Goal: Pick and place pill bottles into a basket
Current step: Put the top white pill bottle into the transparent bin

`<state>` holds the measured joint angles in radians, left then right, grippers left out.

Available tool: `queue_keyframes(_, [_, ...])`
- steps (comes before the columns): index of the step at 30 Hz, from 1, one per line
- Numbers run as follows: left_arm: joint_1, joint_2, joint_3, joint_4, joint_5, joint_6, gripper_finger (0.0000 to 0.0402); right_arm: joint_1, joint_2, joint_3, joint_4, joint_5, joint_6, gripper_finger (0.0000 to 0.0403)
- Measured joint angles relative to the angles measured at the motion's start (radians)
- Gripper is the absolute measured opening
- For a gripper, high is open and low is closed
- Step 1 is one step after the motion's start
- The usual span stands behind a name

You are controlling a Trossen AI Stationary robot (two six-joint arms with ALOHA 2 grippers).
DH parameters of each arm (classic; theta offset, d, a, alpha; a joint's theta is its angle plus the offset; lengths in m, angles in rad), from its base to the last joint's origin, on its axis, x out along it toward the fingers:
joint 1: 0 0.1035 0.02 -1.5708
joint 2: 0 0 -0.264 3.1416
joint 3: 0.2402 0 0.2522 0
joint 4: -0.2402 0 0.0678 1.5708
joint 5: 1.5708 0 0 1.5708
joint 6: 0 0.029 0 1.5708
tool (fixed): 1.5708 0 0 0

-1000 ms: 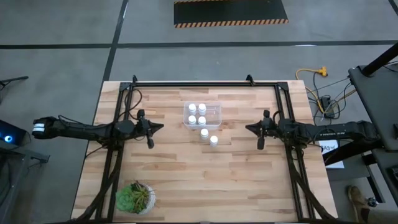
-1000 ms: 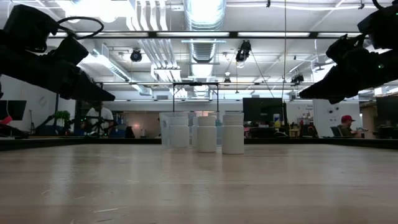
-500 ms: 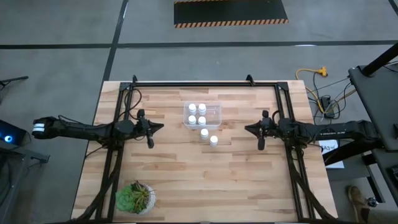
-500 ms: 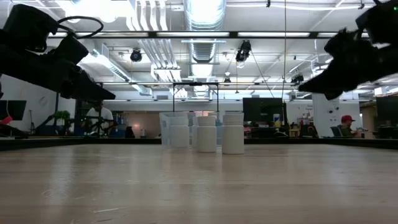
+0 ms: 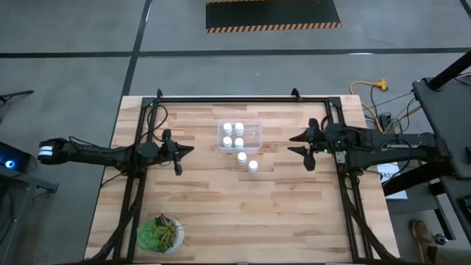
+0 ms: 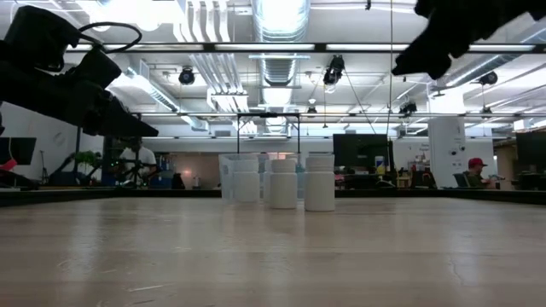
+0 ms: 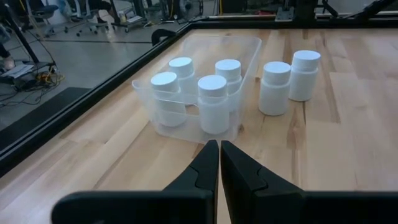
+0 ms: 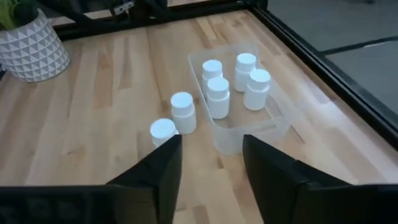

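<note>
The clear basket stands at the middle of the table's far half, with several white pill bottles upright inside it. Two more pill bottles stand on the wood just near of it. My left gripper hovers shut to the basket's left, pointing at it; its wrist view shows the basket ahead of the shut fingers. My right gripper hovers open to the basket's right, high above the table, with nothing between its fingers.
A potted plant sits at the table's near left corner, seen also in the right wrist view as a patterned pot. A dark frame rail runs along the far edge. Bare wood lies across the near half.
My right gripper has opened, risen, and shifted a little toward the table's far edge. The bottles and basket stay where they were.
</note>
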<state>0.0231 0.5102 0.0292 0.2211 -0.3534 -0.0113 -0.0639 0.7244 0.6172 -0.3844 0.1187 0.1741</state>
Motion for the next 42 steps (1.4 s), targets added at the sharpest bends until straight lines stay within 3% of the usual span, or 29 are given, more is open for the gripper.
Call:
queue_keyframes(29, [0.0, 0.0, -0.003, -0.011, 0.0, 0.0, 0.0, -0.003, 0.859, 0.778, -0.41, -0.148, -0.031, 0.0295])
queue_keyframes(42, [0.0, 0.0, -0.004, -0.03, 0.0, -0.003, 0.0, -0.003, 1.094, 0.929, -0.449, -0.227, -0.129, 0.0315])
